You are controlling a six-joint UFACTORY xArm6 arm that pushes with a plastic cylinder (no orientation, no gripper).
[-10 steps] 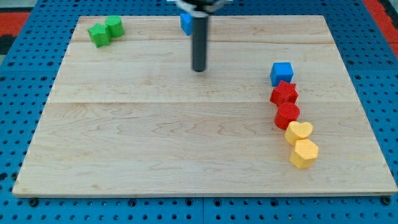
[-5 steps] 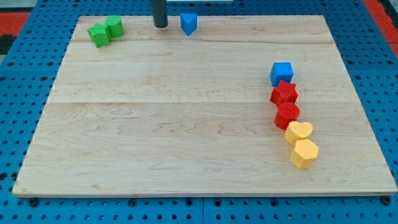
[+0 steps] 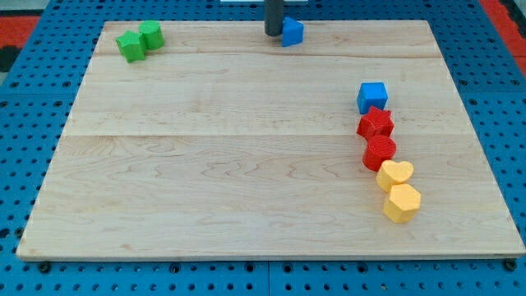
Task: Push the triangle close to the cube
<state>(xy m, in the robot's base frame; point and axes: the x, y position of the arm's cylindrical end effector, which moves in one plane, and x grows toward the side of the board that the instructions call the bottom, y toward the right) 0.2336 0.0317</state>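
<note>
The blue triangle (image 3: 292,31) lies near the view's top edge of the wooden board (image 3: 205,164), a little right of centre. My tip (image 3: 273,32) stands right against the triangle's left side. The blue cube (image 3: 372,97) sits at the view's right, well below and to the right of the triangle, at the top of a column of blocks.
Below the cube run a red star (image 3: 376,123), a red round block (image 3: 380,152), a yellow heart (image 3: 395,174) and a yellow hexagon (image 3: 402,202). Two green blocks (image 3: 138,40) sit at the top left corner.
My tip went from the board's middle up to the top edge left of the triangle, then swept right. The triangle has slid right along the top edge.
</note>
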